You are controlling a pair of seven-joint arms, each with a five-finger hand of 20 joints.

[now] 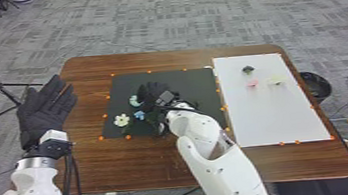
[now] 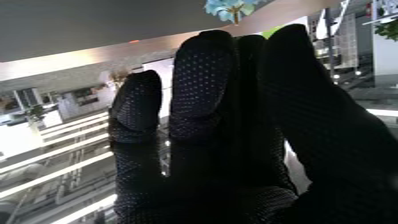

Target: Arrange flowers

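Item, nearest: white flower [image 1: 121, 120], on the black mat [image 1: 182, 75], a small blue flower [image 1: 140, 115] beside it. Left hand [image 1: 43, 116], fingers straight, at the table's [image 1: 113, 165] left edge; presumably parked to leave working room. Right hand [image 1: 153, 92], over the mat, fingers extended, clamped on nothing. Beyond, on the white sheet [image 1: 283, 112]: yellowish flower [image 1: 277, 80] and pink flower [image 1: 252, 83]; farthest, dark flower [image 1: 248, 69]. Spaced apart, likely for display.
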